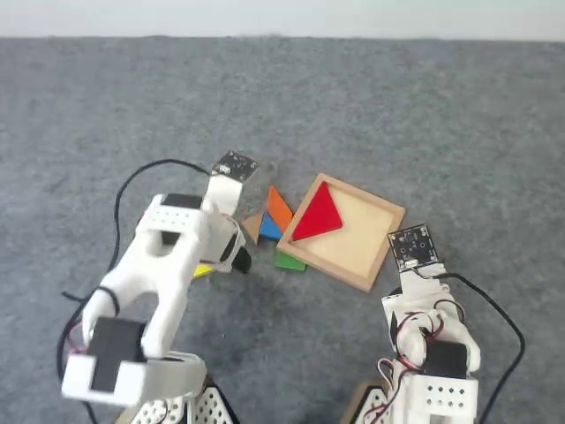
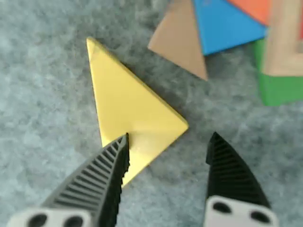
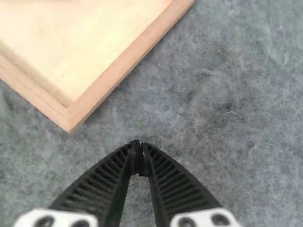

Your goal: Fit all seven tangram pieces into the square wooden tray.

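On the left, your left gripper (image 2: 169, 142) hangs spread wide and holds nothing. It is over the yellow triangle (image 2: 128, 106), which lies flat on the grey mat (image 1: 459, 106), apart from the other pieces and outside the tray. One fingertip sits over the triangle's face near a corner; the other is over bare mat beside it. The piece looks thin, rigid and light, with a smooth top, so it will probably skid rather than lift if you press down. The safest hold is likely across two of its edges near that corner, squeezing the thin sides. To its right lies a cluster: a tan triangle (image 2: 182, 42), a blue piece (image 2: 227, 23), an orange piece (image 1: 279, 208) and a green piece (image 2: 279, 87). The green piece is tucked against the square wooden tray (image 1: 357, 274). The tray holds a large red triangle (image 1: 318, 216) in its left part; the rest is bare wood. Farthest right, your right gripper (image 3: 140, 149) is clenched on nothing, over the mat just off a tray corner.
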Robot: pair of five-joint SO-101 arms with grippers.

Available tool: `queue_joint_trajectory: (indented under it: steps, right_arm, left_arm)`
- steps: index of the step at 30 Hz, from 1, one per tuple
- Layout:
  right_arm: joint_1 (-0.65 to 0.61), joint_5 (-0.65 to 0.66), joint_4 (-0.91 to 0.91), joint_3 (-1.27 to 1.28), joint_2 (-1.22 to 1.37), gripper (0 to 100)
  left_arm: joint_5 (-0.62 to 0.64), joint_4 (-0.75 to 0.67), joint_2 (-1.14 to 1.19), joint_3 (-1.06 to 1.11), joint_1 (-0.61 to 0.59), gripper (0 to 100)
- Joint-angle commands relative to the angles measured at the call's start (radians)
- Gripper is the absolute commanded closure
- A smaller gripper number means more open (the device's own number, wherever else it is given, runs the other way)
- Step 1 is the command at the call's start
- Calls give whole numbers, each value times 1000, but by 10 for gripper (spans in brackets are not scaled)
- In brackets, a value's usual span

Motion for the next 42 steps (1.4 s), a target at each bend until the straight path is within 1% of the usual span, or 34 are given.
queue_joint_trajectory:
  steps: [1, 6, 8, 15, 18, 20, 22, 25, 30, 33, 36, 38, 42]
  right_arm:
    - [-5, -2, 13, 18, -22, 991]
    - [-5, -2, 13, 18, -22, 991]
    - [-5, -2, 13, 18, -22, 991]
    - [-5, -2, 13, 18, -22, 991]
    - [-5, -2, 13, 18, -22, 991]
    - [-5, -2, 13, 18, -22, 991]
    - [-5, -2, 13, 18, -22, 991]
    - [-5, -2, 13, 18, -22, 991]
    - [-5, -2, 13, 18, -22, 991]
    - [-5, -2, 13, 18, -22, 991]
    - [-5, -2, 13, 18, -22, 991]
    - [-5, -2, 13, 18, -22, 991]
    - [-5, -2, 13, 18, -22, 991]
  left_arm:
    - [-20, -18, 112, -88, -11, 742]
    - [-23, 20, 175, -159, -23, 742]
    - [-55, 23, 180, -163, -29, 742]
    - [-106, 58, 184, -154, -38, 742]
    - [-115, 52, 172, -124, -38, 743]
    - [-109, 15, 152, -119, -40, 744]
    - [-92, -23, 80, -104, -55, 760]
    - [-107, -52, -110, -12, -54, 765]
    - [-167, 9, -450, 197, -8, 765]
    - [-207, 38, -542, 271, 6, 764]
    - [-232, 37, -509, 302, 8, 759]
    - [-242, 37, -457, 298, 9, 735]
    - [-249, -21, -324, 263, 9, 728]
